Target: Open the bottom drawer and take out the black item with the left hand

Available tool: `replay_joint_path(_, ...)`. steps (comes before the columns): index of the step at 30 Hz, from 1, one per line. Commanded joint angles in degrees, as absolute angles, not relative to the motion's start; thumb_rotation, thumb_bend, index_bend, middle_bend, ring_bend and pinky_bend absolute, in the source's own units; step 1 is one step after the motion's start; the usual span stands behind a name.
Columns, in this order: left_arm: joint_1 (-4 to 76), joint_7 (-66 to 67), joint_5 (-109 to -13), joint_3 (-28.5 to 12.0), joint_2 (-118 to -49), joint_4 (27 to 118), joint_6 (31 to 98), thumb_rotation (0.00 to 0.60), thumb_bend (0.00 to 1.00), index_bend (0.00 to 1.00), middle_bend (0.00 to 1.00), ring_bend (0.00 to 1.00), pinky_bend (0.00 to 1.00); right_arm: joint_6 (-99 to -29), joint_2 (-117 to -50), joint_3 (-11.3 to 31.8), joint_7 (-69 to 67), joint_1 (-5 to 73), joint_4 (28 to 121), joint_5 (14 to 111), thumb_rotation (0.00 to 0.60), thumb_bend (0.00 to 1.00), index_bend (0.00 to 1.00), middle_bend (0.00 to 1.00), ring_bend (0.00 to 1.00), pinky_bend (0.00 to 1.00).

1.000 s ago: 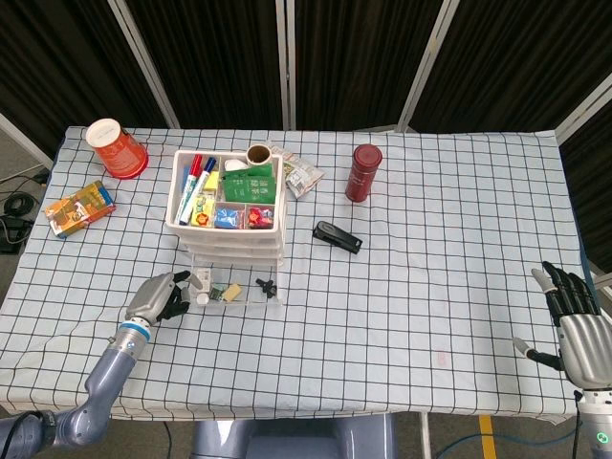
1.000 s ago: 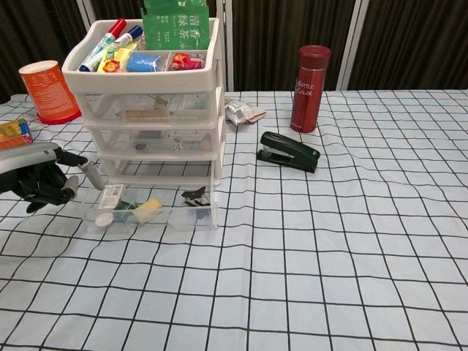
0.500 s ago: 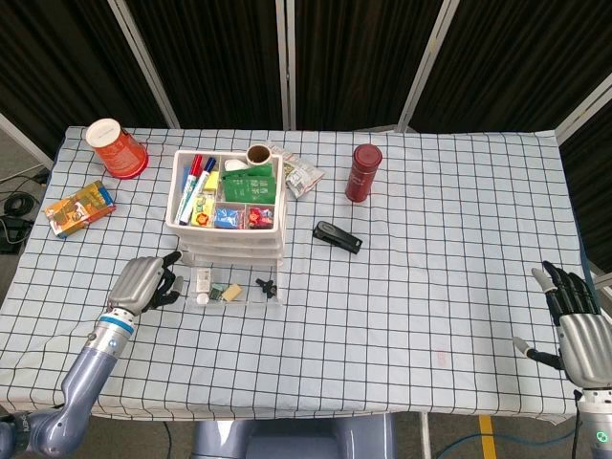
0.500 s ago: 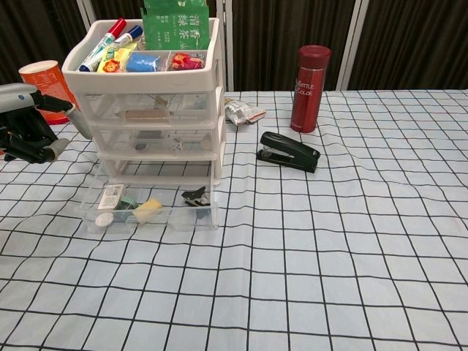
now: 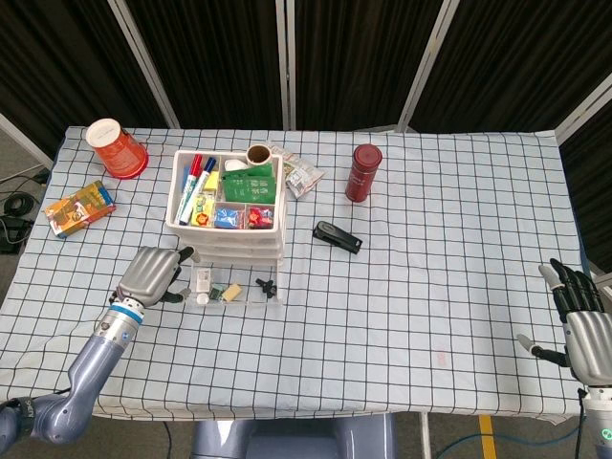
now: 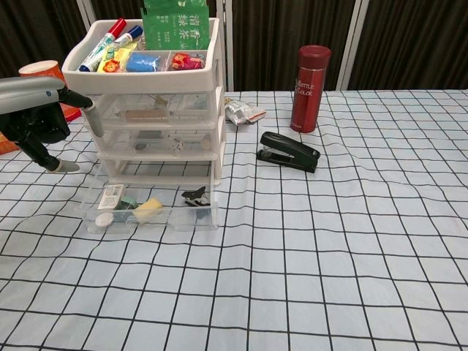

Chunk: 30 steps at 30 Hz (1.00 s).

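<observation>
Risen from the counter, the silver-grey left hand [image 6: 36, 117] hangs empty, fingers loosely curled (black clip [image 6: 194, 197] lies rightward in the clear plastic bottom drawer [image 6: 150, 219]).

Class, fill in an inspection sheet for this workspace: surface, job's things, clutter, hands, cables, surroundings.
Surface: checked cloth covers the table.
Job's things: bottom drawer pulled open; black item lies inside it.
Clutter: stapler, red bottle, red cup, snack box, packet.
Hands: left hand open beside the drawer; right hand open at the table's edge.
Cables: some on the floor.
Surroundings: dark curtains.
</observation>
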<state>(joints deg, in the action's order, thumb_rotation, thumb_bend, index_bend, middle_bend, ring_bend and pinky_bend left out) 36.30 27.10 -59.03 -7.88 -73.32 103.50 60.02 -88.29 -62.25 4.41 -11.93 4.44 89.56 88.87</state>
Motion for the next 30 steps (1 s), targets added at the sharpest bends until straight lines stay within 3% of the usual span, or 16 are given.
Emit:
replay_joint_path(1,37.85,30.41,-58.74,-7.48,-74.67,101.85,60.18,0.6,0.15,0.4,0.9,0.9,0.75,-88.07,-62.21,4.49,-12.11,4.51,89.42,88.64,0.6,0.02,0.01,0.0,0.0,0.0)
replay_joint_path(8,40.33,33.54,-58.92,-6.64,-75.6,99.52,57.78,0.6,0.11,0.41,0.91,0.9,0.76,-87.49,-62.27,4.73,-12.17,4.75,89.14,88.07,0.6,0.02,0.01,0.0,0.0,0.0)
replay_joint_path(30,46.55,37.13,-56.66,-7.04,-83.79,91.66,53.77,0.6,0.14,0.51,0.91,0.9,0.78,-85.45,-61.85,6.35,-14.91,5.21,87.73,84.42,0.6,0.02,0.01,0.0,0.0,0.0)
